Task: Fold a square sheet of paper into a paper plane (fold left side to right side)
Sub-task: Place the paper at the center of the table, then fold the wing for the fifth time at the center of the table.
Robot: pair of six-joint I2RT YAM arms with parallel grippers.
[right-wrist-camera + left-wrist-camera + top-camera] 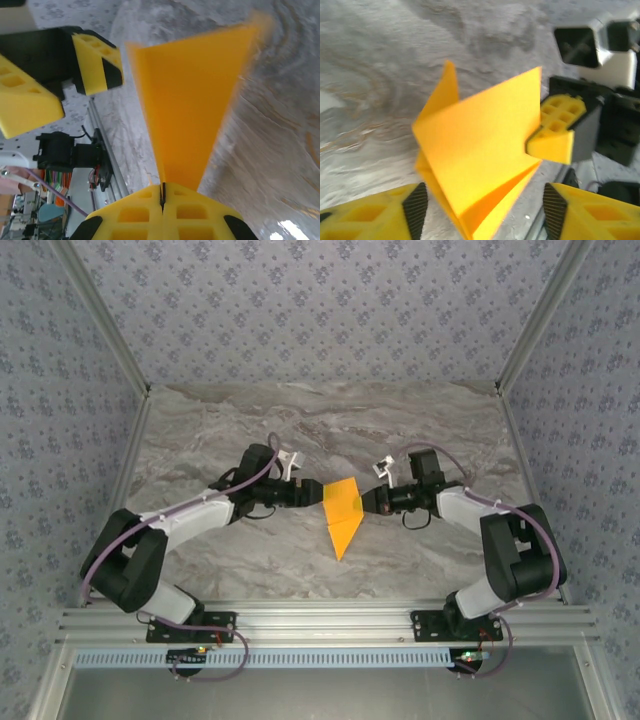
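Table point(300, 420) centre held the paper point(342, 515), creased into a pointed, half-open wedge. I judged the folding begun, with no flat dart yet. Left arm point(190, 520) and right arm point(470, 510) reached inward, low. I saw the right claw point(162, 192) clenched on its corner and the left claw point(312, 494) released, straddling it.

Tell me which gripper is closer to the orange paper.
Right. The right gripper is shut on the right edge of the orange paper; the left gripper is open beside its left edge, apparently not touching.
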